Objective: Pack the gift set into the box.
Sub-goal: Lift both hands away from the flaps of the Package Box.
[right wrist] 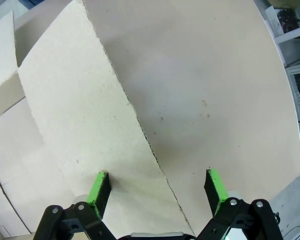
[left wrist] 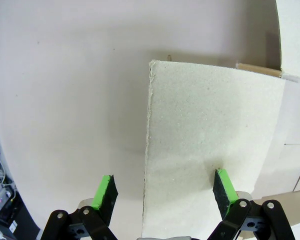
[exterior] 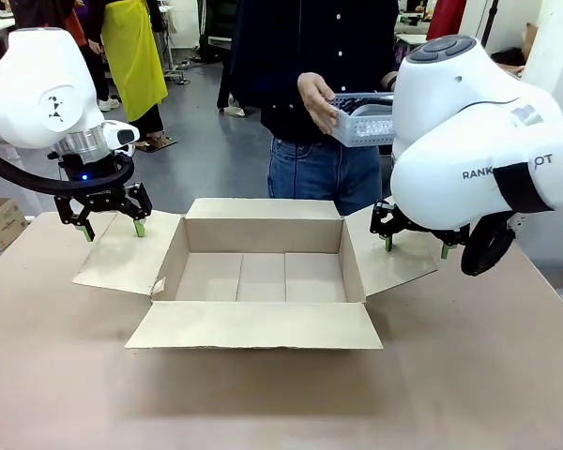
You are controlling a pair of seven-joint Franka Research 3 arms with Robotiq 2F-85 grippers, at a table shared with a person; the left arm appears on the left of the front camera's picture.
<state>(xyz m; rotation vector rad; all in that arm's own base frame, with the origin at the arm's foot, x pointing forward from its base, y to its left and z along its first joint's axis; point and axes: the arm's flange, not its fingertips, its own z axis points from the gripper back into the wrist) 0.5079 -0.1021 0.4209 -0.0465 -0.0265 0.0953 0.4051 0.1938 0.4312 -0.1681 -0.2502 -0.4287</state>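
While hand [exterior: 317,101] holds basket [exterior: 364,122], left gripper [exterior: 114,231], right gripper [exterior: 416,248] straddle flaps [exterior: 122,264].

The only lettering that reads is dark grey capitals on the white rounded casing of the right arm [exterior: 469,169], just above the right jaws: "RANK", then "OT" beyond a black band, both cut off at the ends. The white shell of the left arm [exterior: 47,94], above the left jaws, bears a small dark angular emblem without letters. A small cardboard box [exterior: 0,222], out past the left jaws, carries blue print too small to read.
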